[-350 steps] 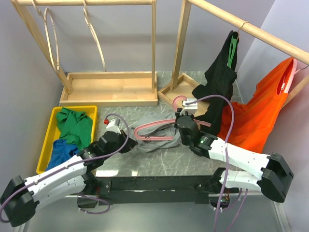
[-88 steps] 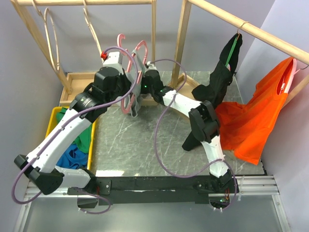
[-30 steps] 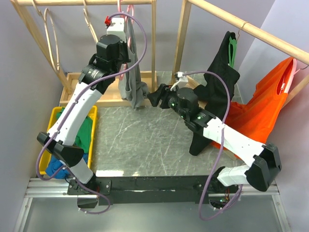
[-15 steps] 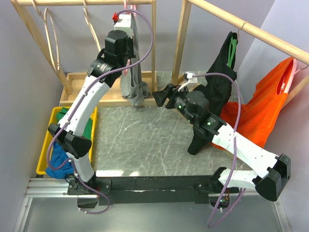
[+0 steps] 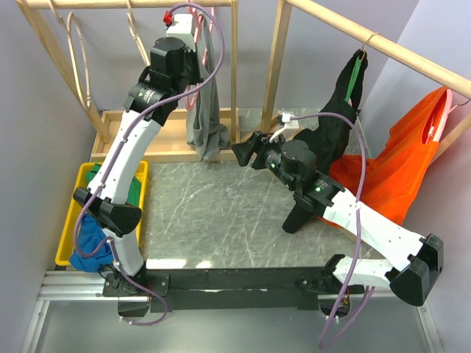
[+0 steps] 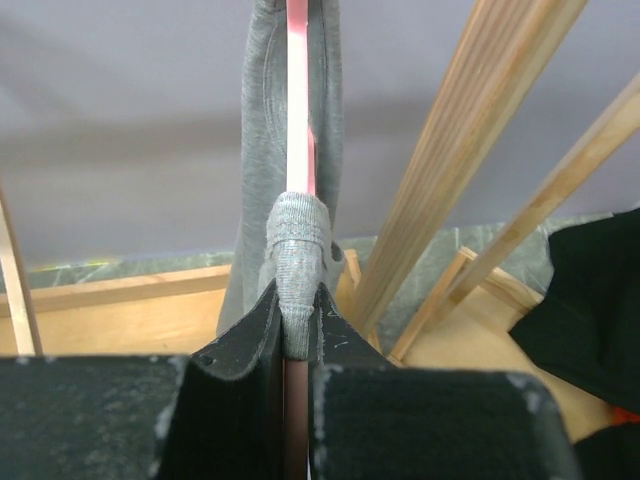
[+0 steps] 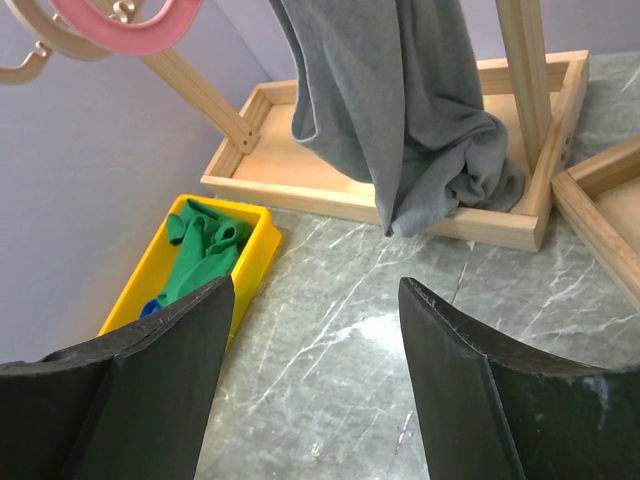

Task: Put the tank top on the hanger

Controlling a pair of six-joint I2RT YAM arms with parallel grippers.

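Far left on the desk (image 5: pixel 221 220): yellow bin (image 7: pixel 258 250) with a green cloth (image 7: pixel 200 250) and a blue cloth (image 5: pixel 88 235) inside. Above it, two cream hangers (image 5: pixel 77 55) on the top rail of a wooden rack (image 5: pixel 235 66).

Next along, left arm stretched high toward that rail. Left end effector (image 6: pixel 297 300) pinched nearly closed on a grey strap of the tank top (image 5: pixel 206 110). Strap wrapped over the thin pink bar of the hanger (image 6: pixel 297 90), strap and bar both caught between the jaws. Tank top draped on the hanger and hanging straight down just beside the rack's right post, lower end bunched on the rim of the rack's base tray (image 5: pixel 162 143). Top of the hanger up by the rail; whether hooked over it, cannot tell.

Toward the middle, right end effector (image 7: pixel 315 283) spread wide and holding nothing. Poised high over the desk, just right of the tank top's bunched end and apart from it, jaws pointed toward the cloth.

Further right, a second rack (image 5: pixel 383 45) with a slanted rail. Black garment (image 5: pixel 335 125) on a green hanger (image 5: pixel 355 77), lower part trailing down behind the right arm. At the far right, orange garment (image 5: pixel 397 169) hanging from the same rail.
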